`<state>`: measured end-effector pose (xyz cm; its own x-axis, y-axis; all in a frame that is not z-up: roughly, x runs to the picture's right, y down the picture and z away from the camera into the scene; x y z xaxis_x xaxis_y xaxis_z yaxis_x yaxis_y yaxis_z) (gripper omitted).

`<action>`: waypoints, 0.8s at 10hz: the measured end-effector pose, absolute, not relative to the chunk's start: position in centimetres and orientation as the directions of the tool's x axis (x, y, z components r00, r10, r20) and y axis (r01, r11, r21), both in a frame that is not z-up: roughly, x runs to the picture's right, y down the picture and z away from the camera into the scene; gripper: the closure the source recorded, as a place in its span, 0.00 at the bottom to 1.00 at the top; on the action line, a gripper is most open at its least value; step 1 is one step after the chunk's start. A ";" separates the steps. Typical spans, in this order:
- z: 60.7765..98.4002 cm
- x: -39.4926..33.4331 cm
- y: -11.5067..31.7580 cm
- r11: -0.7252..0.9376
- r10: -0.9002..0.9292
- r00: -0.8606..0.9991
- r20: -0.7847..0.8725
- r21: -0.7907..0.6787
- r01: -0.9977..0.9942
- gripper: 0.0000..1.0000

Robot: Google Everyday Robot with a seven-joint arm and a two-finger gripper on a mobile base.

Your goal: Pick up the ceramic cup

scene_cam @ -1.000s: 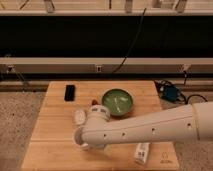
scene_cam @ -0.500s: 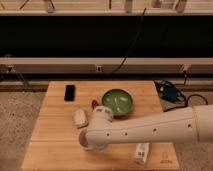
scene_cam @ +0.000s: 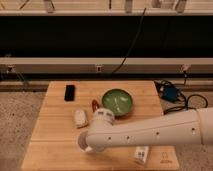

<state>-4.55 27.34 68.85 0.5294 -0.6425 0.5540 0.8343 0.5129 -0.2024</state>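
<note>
The ceramic cup point(scene_cam: 83, 143) shows only as a white rim in the lower middle of the frame, tucked under the arm's wrist on the wooden table point(scene_cam: 52, 140). The gripper point(scene_cam: 89, 145) sits right at it, mostly hidden by the arm point(scene_cam: 150, 132). Further up lie a white oblong object point(scene_cam: 80, 118), the green bowl point(scene_cam: 118, 102) and a black phone point(scene_cam: 69, 92); the white bottle point(scene_cam: 141, 154) lies lower right.
</note>
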 end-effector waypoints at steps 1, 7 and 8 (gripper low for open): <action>69.2 -3.9 26.6 0.509 -0.645 0.530 0.551 -0.208 0.835 1.00; 68.8 -3.0 24.3 0.511 -0.645 0.528 0.553 -0.202 0.836 1.00; 68.8 -3.0 23.8 0.509 -0.646 0.525 0.553 -0.200 0.837 1.00</action>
<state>-2.98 23.84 68.81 0.5255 -0.6464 0.5532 0.8370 0.5094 -0.1999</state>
